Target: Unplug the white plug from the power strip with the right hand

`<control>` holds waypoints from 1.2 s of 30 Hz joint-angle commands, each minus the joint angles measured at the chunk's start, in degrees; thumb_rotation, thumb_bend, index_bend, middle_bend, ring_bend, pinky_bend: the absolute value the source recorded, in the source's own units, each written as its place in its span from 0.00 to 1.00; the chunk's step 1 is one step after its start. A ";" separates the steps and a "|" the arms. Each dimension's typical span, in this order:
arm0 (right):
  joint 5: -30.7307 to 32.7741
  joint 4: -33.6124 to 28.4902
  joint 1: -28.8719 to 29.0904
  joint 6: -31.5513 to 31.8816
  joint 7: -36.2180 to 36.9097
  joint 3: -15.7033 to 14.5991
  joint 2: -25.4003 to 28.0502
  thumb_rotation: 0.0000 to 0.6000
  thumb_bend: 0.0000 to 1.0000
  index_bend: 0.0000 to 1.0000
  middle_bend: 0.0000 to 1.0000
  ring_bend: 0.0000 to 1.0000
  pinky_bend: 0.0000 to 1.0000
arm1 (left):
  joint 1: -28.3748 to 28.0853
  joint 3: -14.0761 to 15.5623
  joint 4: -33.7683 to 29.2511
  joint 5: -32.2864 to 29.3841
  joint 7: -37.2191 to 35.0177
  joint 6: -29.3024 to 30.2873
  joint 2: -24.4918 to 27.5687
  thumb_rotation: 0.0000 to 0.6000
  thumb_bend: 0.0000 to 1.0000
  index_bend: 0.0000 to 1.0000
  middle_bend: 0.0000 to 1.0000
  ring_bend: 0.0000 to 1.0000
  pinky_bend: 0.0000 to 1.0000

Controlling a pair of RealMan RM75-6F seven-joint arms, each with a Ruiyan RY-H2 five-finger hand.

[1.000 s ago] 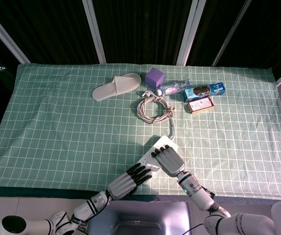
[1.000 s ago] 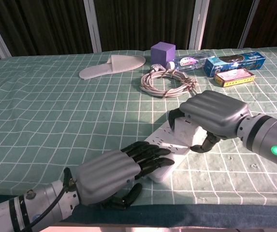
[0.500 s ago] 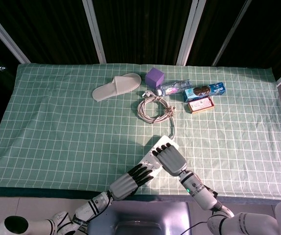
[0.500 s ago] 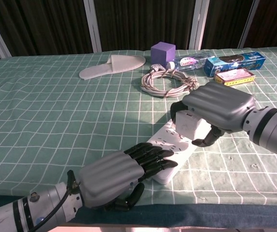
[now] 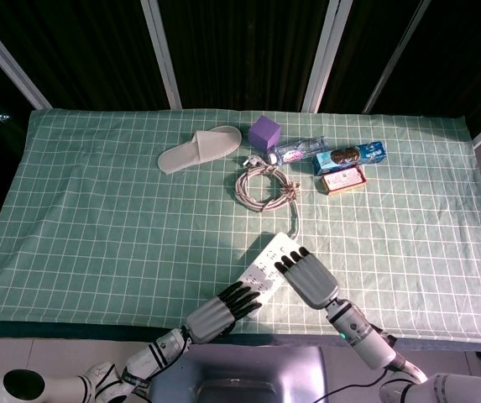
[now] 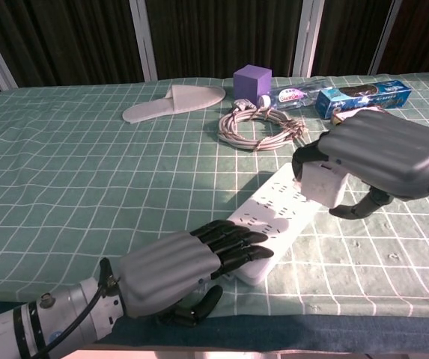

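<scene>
My right hand has lifted toward the frame's right, fingers pinching the white block-shaped plug off the long white power strip; left hand fingers press together on its near end.

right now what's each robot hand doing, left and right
Left robot hand: fingers pressing down on the near end of the power strip.
Right robot hand: holding the white plug, lifted off the strip.

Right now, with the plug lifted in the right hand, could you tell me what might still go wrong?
The white plug seems held only at the fingertips of the right hand, so it might slip and drop back onto the power strip. The left hand presses only the strip's near end; the far end could shift. The plug hangs close above the strip and could clip it.
</scene>
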 commanded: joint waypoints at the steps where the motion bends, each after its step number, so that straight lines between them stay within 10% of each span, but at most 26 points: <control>1: -0.03 -2.60 -2.52 1.25 -5.81 -2.26 5.29 1.00 0.39 0.76 0.57 0.50 0.55 | -0.16 -0.34 -0.60 0.00 -0.03 0.27 0.46 1.00 0.73 0.00 0.02 0.00 0.02; 13: 13.41 -1.80 -5.65 -2.41 -30.72 -3.26 6.82 1.00 0.39 0.70 0.57 0.47 0.55 | -0.25 -1.44 -2.56 -0.15 0.31 1.92 2.41 1.00 0.69 0.00 0.02 0.00 0.02; 17: 14.85 0.04 -5.15 -4.05 -32.53 -3.48 4.82 1.00 0.39 0.53 0.49 0.41 0.53 | 0.18 -1.82 -2.68 -0.11 0.62 3.34 2.88 1.00 0.64 0.00 0.02 0.00 0.02; 21: 15.36 -0.50 -5.07 -4.22 -32.67 -3.53 4.76 1.00 0.33 0.16 0.23 0.23 0.43 | 0.49 -2.46 -3.19 -0.48 0.38 4.38 3.75 1.00 0.62 0.00 0.02 0.00 0.02; 26: 14.72 -4.81 -5.32 -3.74 -29.32 -3.69 7.54 1.00 0.19 0.00 0.03 0.07 0.32 | 0.93 -3.17 -4.67 -0.86 0.11 5.83 5.63 1.00 0.61 0.00 0.02 0.00 0.02; 36: 6.09 -15.08 -13.63 10.91 -5.73 -4.19 18.68 1.00 0.16 0.00 0.00 0.00 0.19 | 6.18 -2.23 -12.03 -1.53 2.47 13.70 18.13 1.00 0.60 0.00 0.01 0.00 0.03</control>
